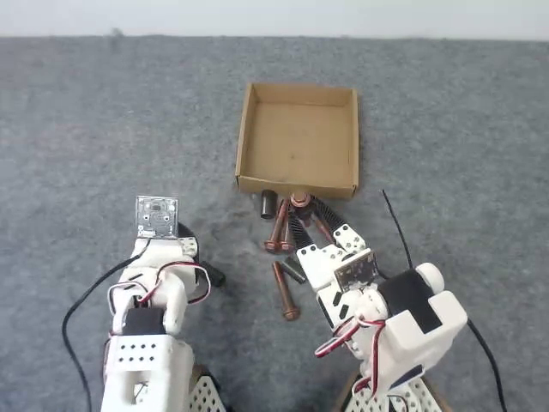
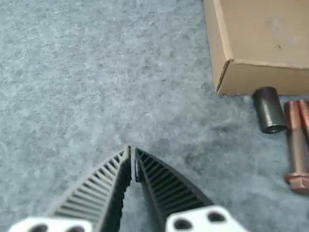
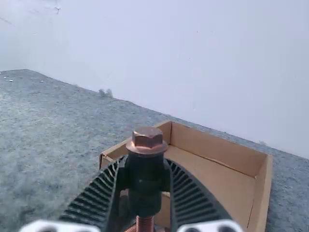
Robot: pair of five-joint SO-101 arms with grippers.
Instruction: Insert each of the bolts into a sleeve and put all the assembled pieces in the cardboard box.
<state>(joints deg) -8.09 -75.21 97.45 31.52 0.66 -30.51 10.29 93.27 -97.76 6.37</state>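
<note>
My right gripper is shut on an assembled piece: a copper bolt standing head-up inside a black sleeve, held just in front of the cardboard box. From above, that bolt head sits near the box's front wall. A loose black sleeve lies by the box front, with two copper bolts beside it. Another bolt and a sleeve lie nearer the arms. My left gripper is shut and empty over bare carpet, left of the sleeve and bolt.
The cardboard box stands open and empty at mid table. Grey carpet covers the whole surface, with wide free room to the left and right of the box. A white wall runs along the far edge.
</note>
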